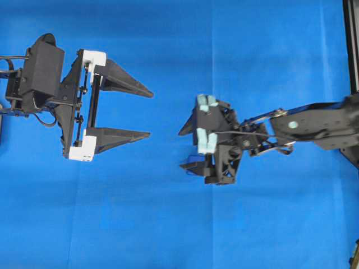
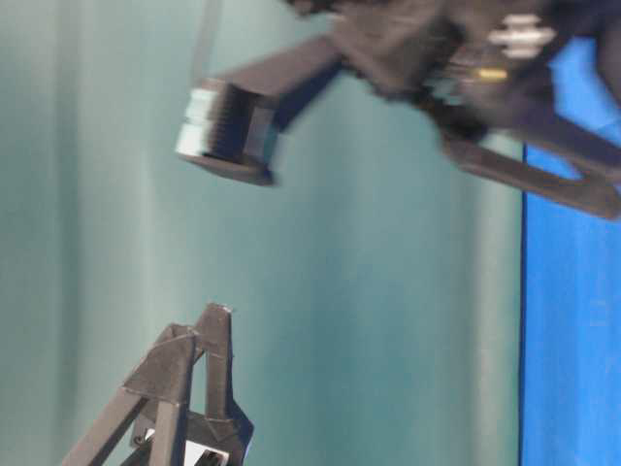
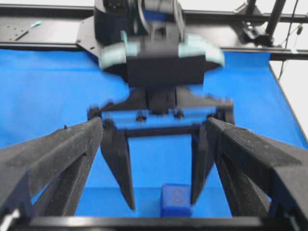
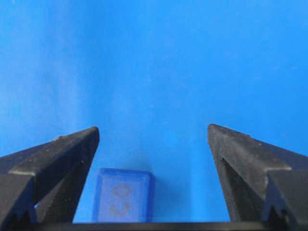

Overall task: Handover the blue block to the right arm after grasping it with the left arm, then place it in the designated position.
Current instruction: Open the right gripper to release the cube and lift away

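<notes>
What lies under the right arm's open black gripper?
Under the right gripper, the small dark-blue cube lies on the bright blue cloth, between its spread fingers. The cube's nearest edge is hidden by the gripper's frame.

Light is bright and even; the right arm (image 2: 427,58) is motion-blurred, the cloth (image 4: 154,57) is soft, without glare

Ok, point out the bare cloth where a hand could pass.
Bare cloth runs below both grippers and above them. A narrower open gap lies between the left gripper and the right gripper. It is crowded under the right gripper, where the blue block sits between its open fingers.
</notes>
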{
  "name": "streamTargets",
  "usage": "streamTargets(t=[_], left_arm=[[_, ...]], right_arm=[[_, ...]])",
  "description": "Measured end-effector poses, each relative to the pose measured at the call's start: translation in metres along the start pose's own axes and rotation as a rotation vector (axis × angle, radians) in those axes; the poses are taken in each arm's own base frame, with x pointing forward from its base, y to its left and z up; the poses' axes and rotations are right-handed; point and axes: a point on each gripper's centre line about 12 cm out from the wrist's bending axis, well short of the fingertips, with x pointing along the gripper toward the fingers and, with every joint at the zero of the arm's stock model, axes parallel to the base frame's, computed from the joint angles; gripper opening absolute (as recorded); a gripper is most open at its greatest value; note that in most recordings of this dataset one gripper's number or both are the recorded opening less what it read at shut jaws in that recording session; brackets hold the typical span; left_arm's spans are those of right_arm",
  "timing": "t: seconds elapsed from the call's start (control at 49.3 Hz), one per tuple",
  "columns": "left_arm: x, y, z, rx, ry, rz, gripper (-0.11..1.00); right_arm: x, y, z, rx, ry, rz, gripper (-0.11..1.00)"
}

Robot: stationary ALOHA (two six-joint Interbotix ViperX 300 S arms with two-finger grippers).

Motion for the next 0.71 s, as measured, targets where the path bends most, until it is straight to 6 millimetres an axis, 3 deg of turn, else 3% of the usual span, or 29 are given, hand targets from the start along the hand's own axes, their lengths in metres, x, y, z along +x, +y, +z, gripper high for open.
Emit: streamTargets(t=[0.345,0.71], left_arm=[[0.000,0.000,0.000,0.001,-0.002,0.000,0.93],[0.000,0.000,0.000,0.000,-0.002,0.000,0.93]], right_arm=[[-0.066,0.001,0.033,0.002,-0.062,-0.062,0.90],[-0.136,0.001,0.049,-0.009,-0.150,-0.093,0.90]])
